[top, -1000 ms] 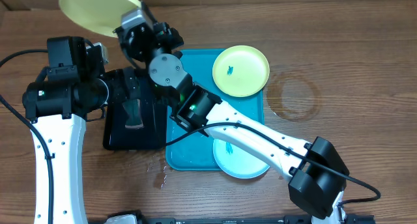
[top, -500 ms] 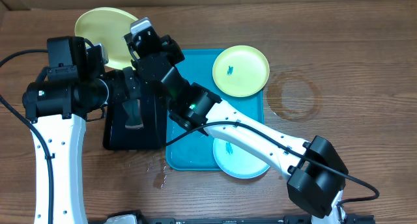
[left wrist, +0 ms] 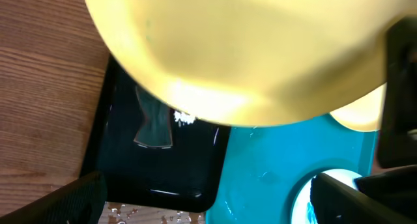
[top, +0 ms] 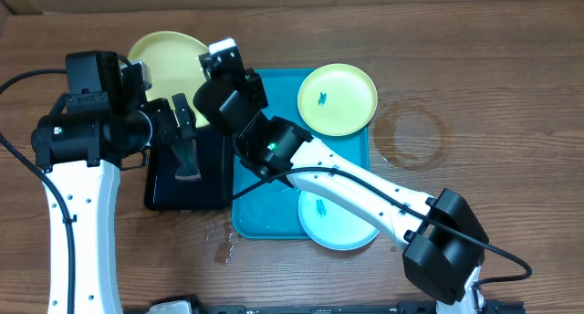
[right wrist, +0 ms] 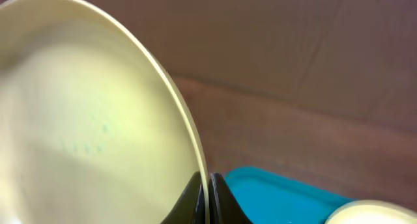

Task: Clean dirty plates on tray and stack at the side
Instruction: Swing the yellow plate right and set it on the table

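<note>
My right gripper (top: 208,75) (right wrist: 207,185) is shut on the rim of a yellow-green plate (top: 169,63) (right wrist: 85,120), holding it tilted above the far left. That plate's upper face fills the top of the left wrist view. My left gripper (top: 182,118) (left wrist: 208,211) is open just below it, over the black tray, with nothing between its fingers (left wrist: 71,201). On the turquoise tray (top: 265,218) lie a second yellow-green plate (top: 338,98) at the far end and a light blue plate (top: 333,223) at the near end, each with a blue smudge.
A black tray (top: 187,182) (left wrist: 163,165) sits left of the turquoise tray, with a grey piece (top: 189,163) (left wrist: 154,123) lying in it. Water drops (top: 222,241) dot the wooden table in front of it. A faint ring mark (top: 411,136) shows on the right.
My right gripper has carried the yellow-green plate rightward and toward the near side, from the far left corner to above the left gripper. The left arm has not moved.
</note>
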